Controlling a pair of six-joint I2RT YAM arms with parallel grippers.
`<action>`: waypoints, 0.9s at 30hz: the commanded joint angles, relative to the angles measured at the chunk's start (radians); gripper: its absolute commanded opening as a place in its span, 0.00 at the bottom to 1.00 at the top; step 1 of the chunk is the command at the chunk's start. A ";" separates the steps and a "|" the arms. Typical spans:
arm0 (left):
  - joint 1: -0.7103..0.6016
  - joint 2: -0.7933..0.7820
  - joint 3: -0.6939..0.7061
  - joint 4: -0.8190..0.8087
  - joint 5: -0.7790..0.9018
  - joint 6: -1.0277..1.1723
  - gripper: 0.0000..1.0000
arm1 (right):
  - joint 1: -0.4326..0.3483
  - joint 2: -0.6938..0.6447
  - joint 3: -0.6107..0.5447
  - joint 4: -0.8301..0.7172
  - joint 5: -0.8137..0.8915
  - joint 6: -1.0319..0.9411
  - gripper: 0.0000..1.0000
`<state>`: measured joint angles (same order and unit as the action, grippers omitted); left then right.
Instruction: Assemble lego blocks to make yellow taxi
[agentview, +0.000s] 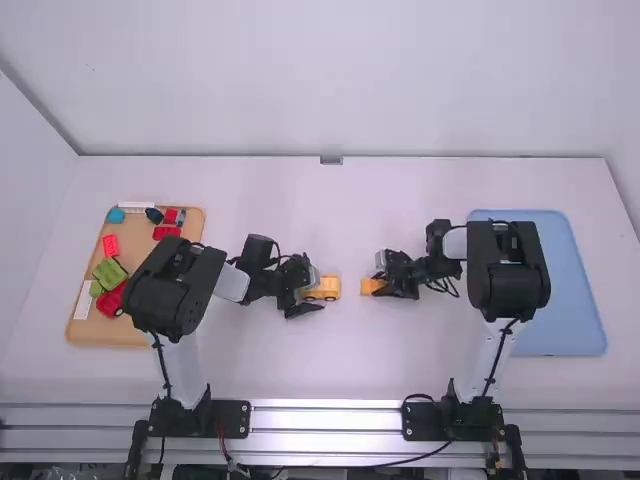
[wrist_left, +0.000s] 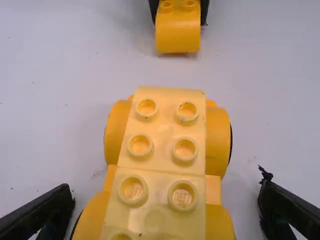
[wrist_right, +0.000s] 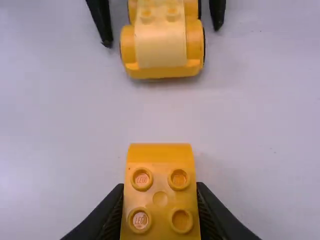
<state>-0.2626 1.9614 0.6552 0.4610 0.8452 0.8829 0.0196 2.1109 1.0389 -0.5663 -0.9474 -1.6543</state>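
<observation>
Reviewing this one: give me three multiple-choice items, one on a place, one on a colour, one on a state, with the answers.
1. The blue tray lies at the table's:
A) left
B) right
C) middle

2. The block in the right gripper is:
A) green
B) red
C) yellow

3. The left gripper at the wheeled car is:
A) open
B) shut on it
C) shut beside it

1 B: the high view has it toward the right edge.
2 C: the right wrist view shows its colour.
3 A: gaps show between fingers and car.

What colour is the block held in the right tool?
Orange-yellow block, best seen in the right wrist view.
</observation>
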 joint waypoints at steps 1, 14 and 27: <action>-0.003 0.016 -0.008 -0.002 0.069 -0.003 0.90 | 0.013 -0.034 0.079 -0.070 -0.038 0.005 0.33; -0.011 0.019 -0.009 -0.001 0.029 0.004 0.56 | 0.126 -0.203 0.176 -0.084 0.047 0.246 0.24; -0.011 0.019 -0.009 -0.011 0.030 0.102 0.58 | 0.220 -0.301 -0.175 0.516 -0.028 0.589 0.24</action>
<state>-0.2668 1.9614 0.6552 0.4591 0.8825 0.9489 0.2264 1.8168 0.9115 -0.0994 -0.9047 -1.1709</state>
